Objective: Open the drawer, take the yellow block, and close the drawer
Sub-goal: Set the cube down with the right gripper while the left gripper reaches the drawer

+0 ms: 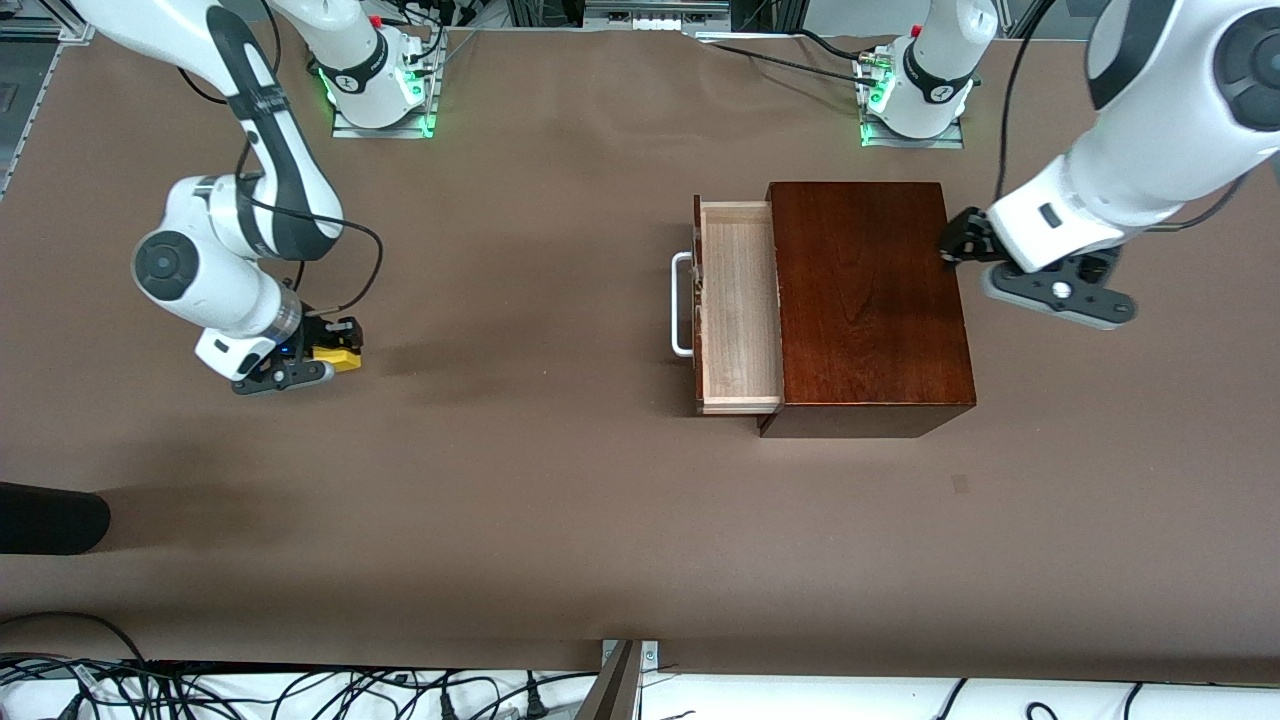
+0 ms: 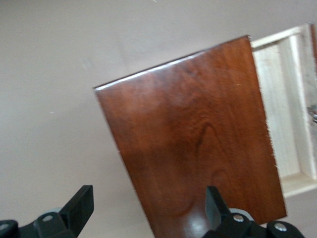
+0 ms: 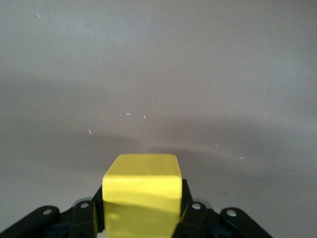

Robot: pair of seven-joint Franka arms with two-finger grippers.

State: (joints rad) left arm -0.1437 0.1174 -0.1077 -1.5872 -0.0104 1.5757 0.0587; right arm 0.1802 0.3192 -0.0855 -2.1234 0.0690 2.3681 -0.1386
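Note:
The dark reddish-brown wooden box [image 1: 865,300] stands toward the left arm's end of the table. Its drawer [image 1: 738,310] is pulled out toward the right arm's end, pale inside, with a white bar handle [image 1: 682,305]. No block shows in the drawer. My right gripper [image 1: 335,352] is low over the bare table at the right arm's end, shut on the yellow block [image 1: 342,358]. In the right wrist view the yellow block [image 3: 141,191] fills the gap of the right gripper [image 3: 141,210]. My left gripper [image 1: 960,240] hangs open by the box's edge, opposite the drawer. The left wrist view shows the box [image 2: 193,144] and the drawer [image 2: 290,114].
A black object [image 1: 50,518] juts in at the right arm's end, nearer to the front camera. Cables [image 1: 300,690] run along the table's front edge. Brown table surface [image 1: 520,400] lies between the block and the drawer.

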